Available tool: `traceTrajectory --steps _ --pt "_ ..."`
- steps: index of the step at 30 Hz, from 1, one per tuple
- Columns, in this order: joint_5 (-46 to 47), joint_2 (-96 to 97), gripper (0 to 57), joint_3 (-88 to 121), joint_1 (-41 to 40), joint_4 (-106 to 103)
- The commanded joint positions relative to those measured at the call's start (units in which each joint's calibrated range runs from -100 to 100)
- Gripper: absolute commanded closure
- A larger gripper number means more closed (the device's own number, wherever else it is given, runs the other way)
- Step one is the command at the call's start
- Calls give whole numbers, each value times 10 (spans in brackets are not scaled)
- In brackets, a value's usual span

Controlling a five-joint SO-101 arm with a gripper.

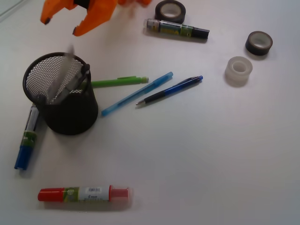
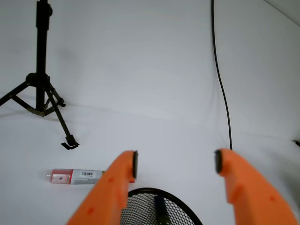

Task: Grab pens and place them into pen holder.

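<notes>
White, matte worktop (image 1: 197, 154) fills the front view; a faint seam line crosses behind the tripod in the wrist view, soft even light, faint shadows under the objects.

Orange claw (image 1: 60, 26) hangs at the top left of the front view, above and behind the pen holder (image 1: 63, 96). Jaws spread wide, nothing between them. Wrist view confirms this: claw (image 2: 176, 161) open, with bare worktop in the gap and the holder rim (image 2: 159, 208) just below.

Pen holder: black wire mesh, upright, left of centre. Two silver/white pens (image 1: 63, 77) stand inside it, leaning; one looks blurred. A dark pen end (image 2: 160, 208) shows inside the mesh in the wrist view.

Pens lying on the worktop, just right of the holder:
- green pen (image 1: 119, 82), near end at or behind the holder wall; cannot tell if touching.
- light blue pen (image 1: 137, 93), slanted, lower end near the holder base.
- dark blue-and-black pen (image 1: 169, 89), slanted alongside the light blue one, close beside it.

Other items:
- blue-capped marker (image 1: 26, 138), touching or just beside the holder's left side.
- red-capped marker (image 1: 84, 193), near the front edge, well apart from the holder; seen also in the wrist view (image 2: 75, 176).
- black-capped marker (image 1: 178, 29) at the top.
- dark tape roll (image 1: 170, 10) above it, second dark roll (image 1: 259, 43) and clear roll (image 1: 239, 70) at the right.

Room: black tripod (image 2: 41, 89) stands on the surface at the left of the wrist view; thin black cable (image 2: 222, 89) runs down at the right.
</notes>
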Motion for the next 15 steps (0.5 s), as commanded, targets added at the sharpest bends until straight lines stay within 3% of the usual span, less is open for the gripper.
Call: traceTrajectory --steps 1,8,15 --pt "21 -7 324 -18 -1 -10" --pt "155 -74 323 -87 -39 85" --pt "279 -195 323 -153 -108 500"
